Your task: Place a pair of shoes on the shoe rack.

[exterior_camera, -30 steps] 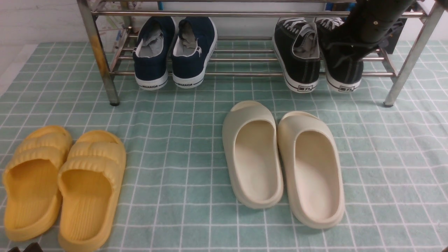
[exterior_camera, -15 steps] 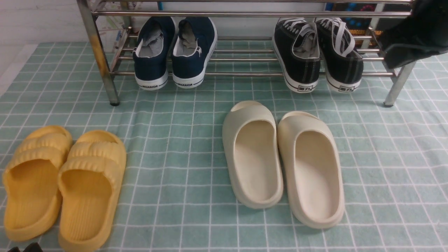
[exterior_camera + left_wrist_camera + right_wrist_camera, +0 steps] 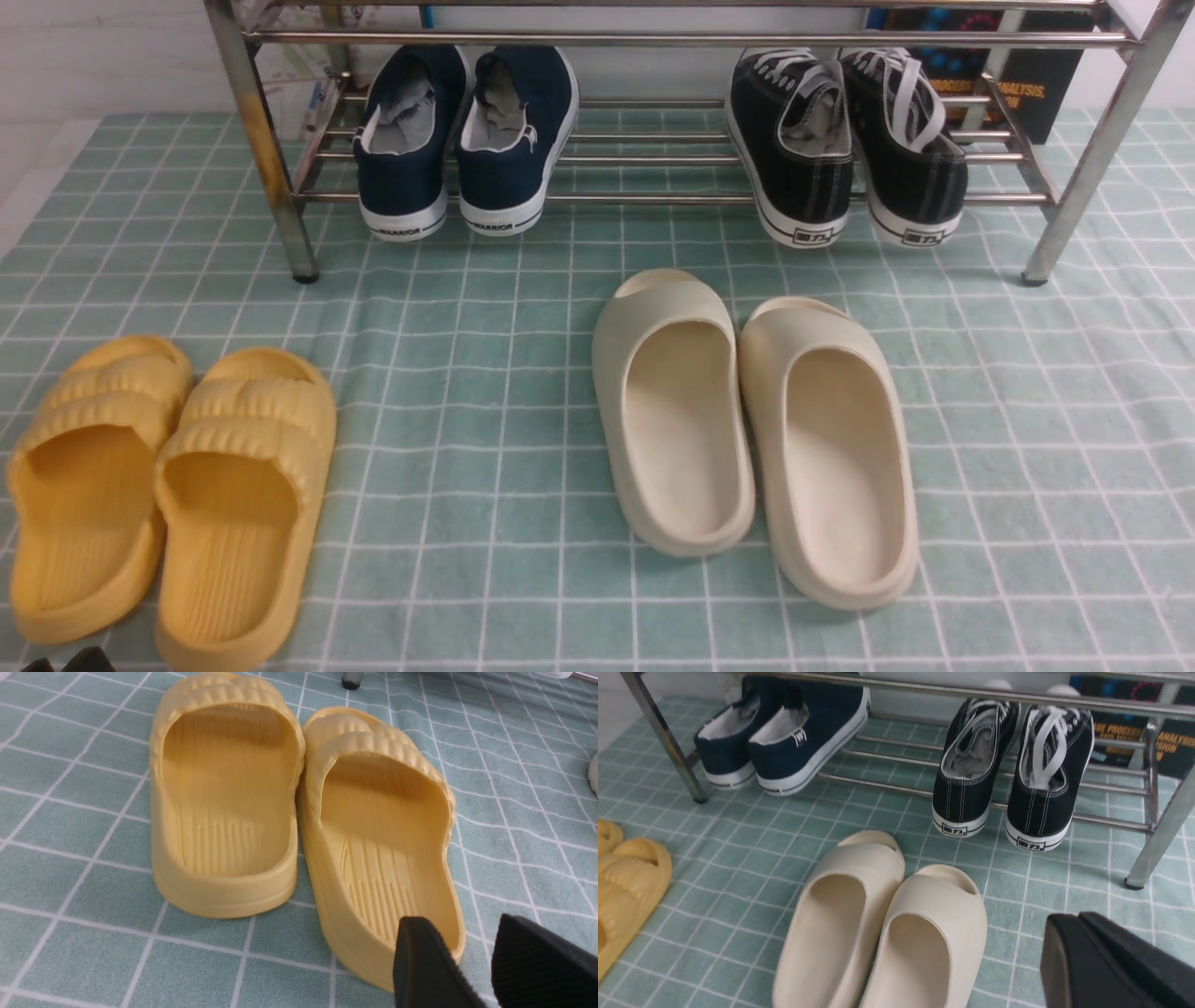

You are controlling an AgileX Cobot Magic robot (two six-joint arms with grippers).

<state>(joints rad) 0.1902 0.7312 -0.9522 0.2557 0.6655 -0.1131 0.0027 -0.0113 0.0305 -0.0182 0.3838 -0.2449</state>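
The 2 black sneakers point(image 3: 845, 149) were seen resting side by side on the rack point(image 3: 653, 198), both grippers empty, right point(image 3: 1106, 961) clenched, left point(image 3: 472, 966) parted; withdrawal was best kept clear of the rack.

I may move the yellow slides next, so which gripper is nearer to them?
Left. The left gripper hangs right at the heel of one of the yellow slides. The right gripper is off to the right of the cream slides.
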